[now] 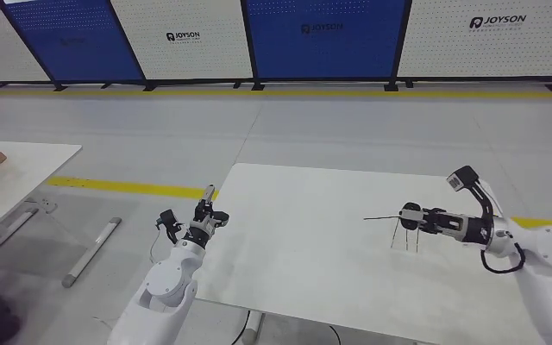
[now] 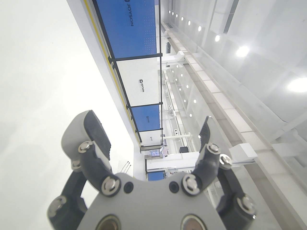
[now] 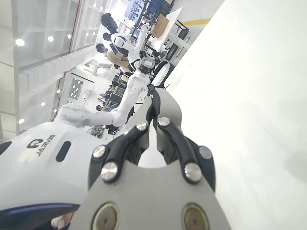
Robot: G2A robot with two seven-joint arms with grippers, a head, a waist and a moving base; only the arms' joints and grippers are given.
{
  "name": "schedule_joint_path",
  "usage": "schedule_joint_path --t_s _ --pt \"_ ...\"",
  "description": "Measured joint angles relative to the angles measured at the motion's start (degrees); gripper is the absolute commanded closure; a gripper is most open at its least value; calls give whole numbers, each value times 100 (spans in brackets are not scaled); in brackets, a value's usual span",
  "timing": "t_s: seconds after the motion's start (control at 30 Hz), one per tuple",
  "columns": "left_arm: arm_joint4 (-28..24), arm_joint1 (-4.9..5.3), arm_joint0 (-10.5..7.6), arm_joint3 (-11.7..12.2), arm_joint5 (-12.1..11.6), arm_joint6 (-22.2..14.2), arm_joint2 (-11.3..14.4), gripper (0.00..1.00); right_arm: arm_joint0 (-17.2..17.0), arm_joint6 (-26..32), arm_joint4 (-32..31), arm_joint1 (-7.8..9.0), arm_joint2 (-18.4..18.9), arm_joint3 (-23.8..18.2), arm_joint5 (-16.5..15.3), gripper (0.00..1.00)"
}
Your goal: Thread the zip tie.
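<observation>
My right gripper hovers over the right part of the white table, shut on a thin black zip tie that sticks out level toward the table's middle. In the right wrist view the fingertips are pressed together, and the tie itself is hard to make out there. A few more black zip ties stand upright on the table just below that gripper; they appear far off as zip ties in the left wrist view. My left gripper sits at the table's left edge, open with nothing between its fingers.
A second white table stands at the far left across a gap of floor. A grey tube lies on the floor beside my left arm. Blue and white pegboard panels line the back.
</observation>
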Motion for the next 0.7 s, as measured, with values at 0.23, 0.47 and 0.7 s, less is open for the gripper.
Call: schedule_joint_path --t_s 0.23,0.47,0.7 --pt "0 0 0 0 0 0 0 0 56 0 1 -19 -101 48 38 100" --pt "-51 1 -57 28 175 -215 87 0 -18 -142 98 -25 -62 82 -26 100" --pt "-2 3 -484 100 1078 -1011 545 0 189 -51 955 -158 -205 767 -490 100"
